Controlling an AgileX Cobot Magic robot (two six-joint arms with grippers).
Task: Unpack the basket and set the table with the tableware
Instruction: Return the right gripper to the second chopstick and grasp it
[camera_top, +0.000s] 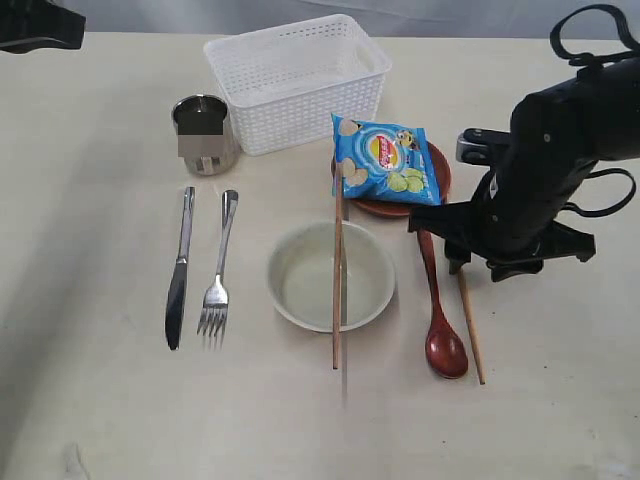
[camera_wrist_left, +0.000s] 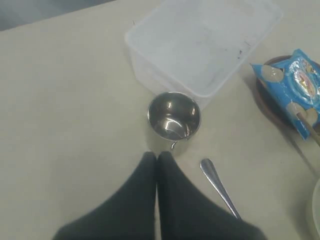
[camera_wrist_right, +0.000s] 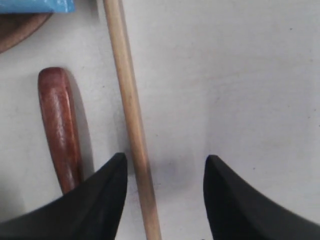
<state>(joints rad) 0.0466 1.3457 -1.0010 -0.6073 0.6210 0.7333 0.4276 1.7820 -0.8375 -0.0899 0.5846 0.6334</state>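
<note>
Table (camera_top: 90, 130) — wide, flat, pale beige top with faint grain, filling almost the whole exterior view, evenly and softly lit, a broad dim shadow (camera_top: 30, 380) across its near-left part; beyond its far edge, a narrow grey-blue strip of background (camera_top: 150, 12), blurred, nature indeterminate.

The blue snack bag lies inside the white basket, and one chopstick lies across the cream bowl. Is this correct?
No. The exterior view shows the blue snack bag on the brown plate, outside the white basket. One chopstick lies across the cream bowl.
</note>
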